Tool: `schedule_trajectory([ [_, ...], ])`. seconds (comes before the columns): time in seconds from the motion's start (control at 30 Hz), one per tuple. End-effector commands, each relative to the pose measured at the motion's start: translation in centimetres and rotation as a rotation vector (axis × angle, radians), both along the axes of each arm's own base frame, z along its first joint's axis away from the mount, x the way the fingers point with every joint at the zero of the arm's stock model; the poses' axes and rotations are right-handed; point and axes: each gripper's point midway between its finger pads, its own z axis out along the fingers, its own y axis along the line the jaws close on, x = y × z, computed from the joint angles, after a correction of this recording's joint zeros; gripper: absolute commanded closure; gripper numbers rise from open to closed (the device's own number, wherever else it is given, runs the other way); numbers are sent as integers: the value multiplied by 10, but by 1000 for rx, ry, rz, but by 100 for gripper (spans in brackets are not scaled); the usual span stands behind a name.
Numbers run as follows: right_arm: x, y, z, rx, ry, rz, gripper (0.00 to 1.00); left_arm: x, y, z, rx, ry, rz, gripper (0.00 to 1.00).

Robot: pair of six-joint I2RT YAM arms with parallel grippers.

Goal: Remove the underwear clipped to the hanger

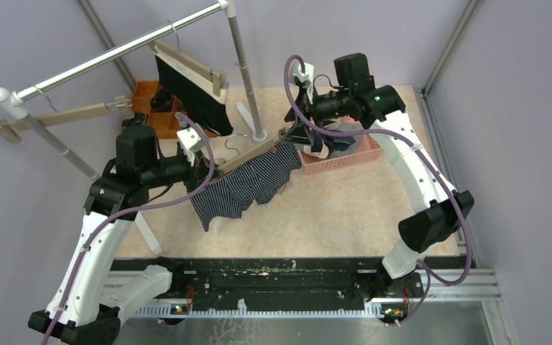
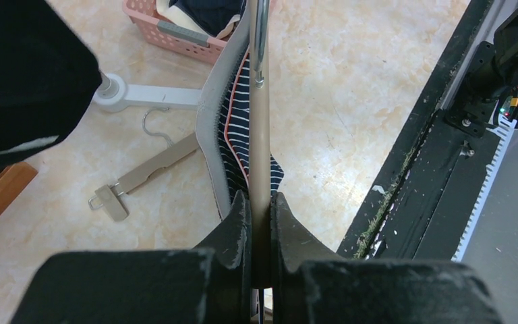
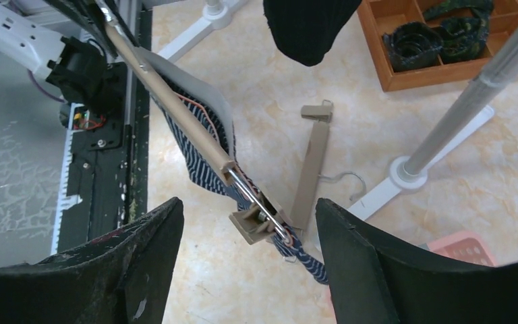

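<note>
Left claw (image 2: 260,202) clenches the hanger (image 2: 260,135); right claw (image 3: 246,212), released, should centre on the clip (image 3: 257,226), then pinch to free the underwear (image 1: 248,188).

The hanger's (image 2: 260,148) near end is hidden between the left fingers (image 2: 233,229), and the picture's edge cuts off the black underwear (image 2: 20,67).

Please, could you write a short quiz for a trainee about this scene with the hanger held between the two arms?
1. True or false: the left pincer is shut on the hanger bar.
2. The right pincer is: A) shut on a basket; B) open, with the hanger clip between its fingers; C) holding a sock.
3. Which pattern has the underwear hanging from that bar?
Key: 1 true; 2 B; 3 stripes.
</note>
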Motion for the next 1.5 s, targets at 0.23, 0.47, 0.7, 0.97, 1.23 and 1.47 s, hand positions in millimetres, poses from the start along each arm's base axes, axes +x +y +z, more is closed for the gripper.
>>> schedule_trajectory([
  [0.23,-28,12,21,105,-11,192,29,3,-11,30,-63,-134,-72,100],
  [0.47,-25,16,12,106,18,212,48,3,-11,31,-70,-131,-64,100],
  [0.7,-18,16,8,95,8,175,100,5,-8,31,-60,-131,-44,100],
  [0.97,10,15,10,88,-2,-14,35,11,-6,45,-88,-209,-9,100],
  [1.23,14,27,45,355,-69,-65,35,18,-10,84,-258,-347,41,100],
  [1.47,-1,45,78,581,-113,-3,38,30,-16,95,-361,-369,61,100],
])
